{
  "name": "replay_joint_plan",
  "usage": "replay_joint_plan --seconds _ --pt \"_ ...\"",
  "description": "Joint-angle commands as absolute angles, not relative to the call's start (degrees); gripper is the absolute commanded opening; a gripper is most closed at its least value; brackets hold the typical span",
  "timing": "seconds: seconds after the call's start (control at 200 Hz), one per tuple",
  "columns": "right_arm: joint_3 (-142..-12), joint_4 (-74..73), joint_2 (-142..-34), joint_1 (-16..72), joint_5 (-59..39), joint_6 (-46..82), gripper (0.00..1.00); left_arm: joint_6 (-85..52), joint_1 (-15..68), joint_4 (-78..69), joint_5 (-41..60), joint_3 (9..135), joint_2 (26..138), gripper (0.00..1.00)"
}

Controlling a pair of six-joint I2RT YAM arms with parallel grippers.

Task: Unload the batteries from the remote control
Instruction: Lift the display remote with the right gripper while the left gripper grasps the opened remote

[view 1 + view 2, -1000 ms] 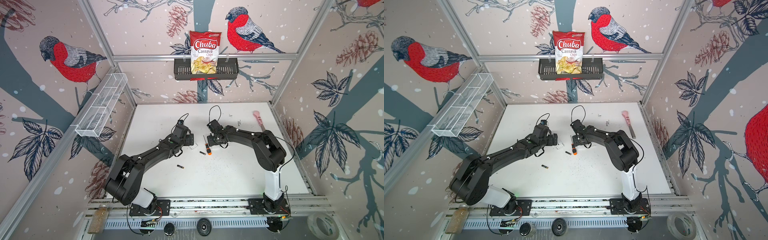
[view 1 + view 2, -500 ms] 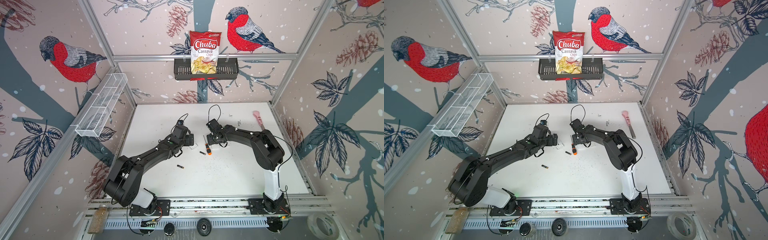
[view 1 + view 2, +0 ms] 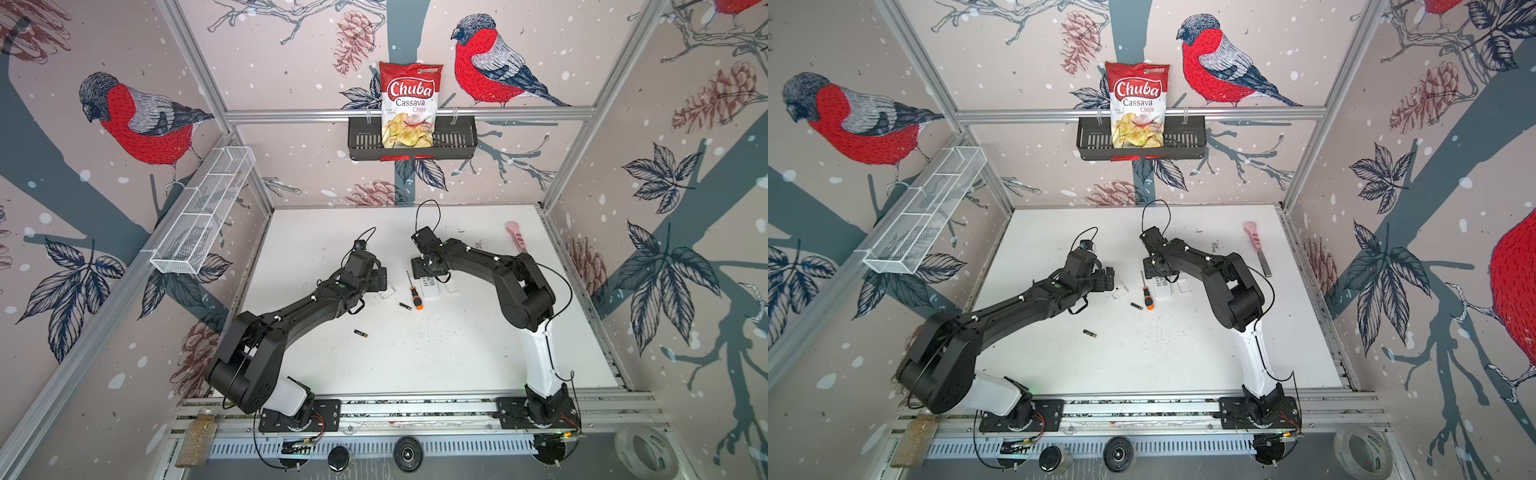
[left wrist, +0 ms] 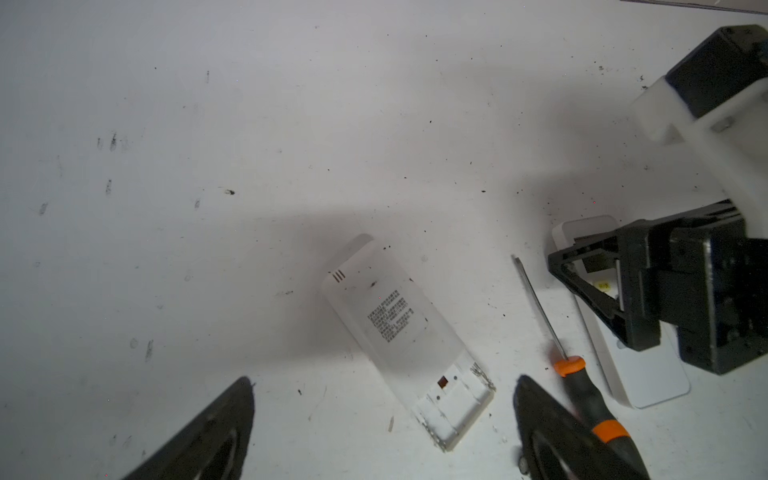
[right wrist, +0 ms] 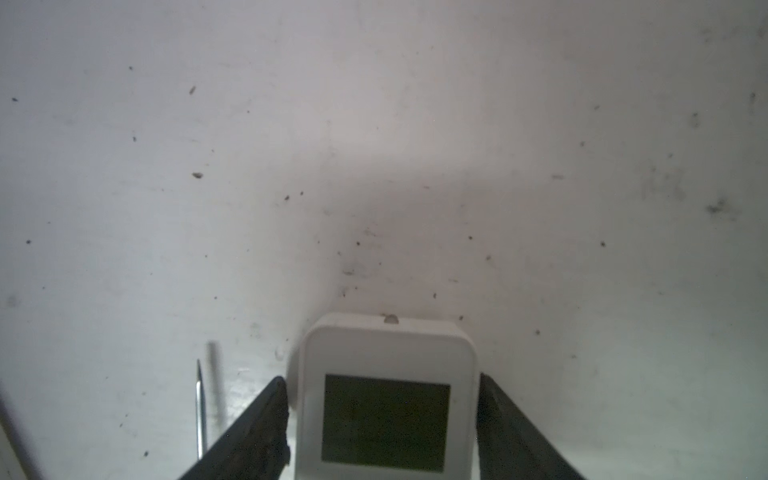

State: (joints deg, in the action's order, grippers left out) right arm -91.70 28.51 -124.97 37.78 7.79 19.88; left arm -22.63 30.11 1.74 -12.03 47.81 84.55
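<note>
Right gripper has shifted a few centimetres in the last second: it now straddles the white rectangular remote control point(image 5: 386, 353) with dark display; clamped or not, I can't tell. Left gripper point(image 4: 384, 379) hangs spread wide over a white plastic back cover point(image 4: 395, 316). Both top views, not the right wrist's, show two slim black gold-ended batteries point(image 3: 405, 306) loose on the white table point(image 3: 415, 365), one beside the orange-and-black-handled screwdriver point(image 3: 416, 298).

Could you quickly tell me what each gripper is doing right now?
Left gripper: open, empty.
Right gripper: straddling the remote; grip cannot be told.
</note>
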Motion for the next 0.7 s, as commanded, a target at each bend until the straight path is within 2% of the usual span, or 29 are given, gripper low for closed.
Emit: replay_joint_plan --seconds 0.0,0.695 --pt "-92.77 31.33 -126.00 37.86 8.07 20.34 0.70 -22.94 29.80 0.35 -12.55 48.08 84.41 0.96" --pt "-91.77 30.96 -126.19 36.25 6.02 20.92 0.41 -22.76 29.29 -0.56 -10.98 48.82 85.43 0.96"
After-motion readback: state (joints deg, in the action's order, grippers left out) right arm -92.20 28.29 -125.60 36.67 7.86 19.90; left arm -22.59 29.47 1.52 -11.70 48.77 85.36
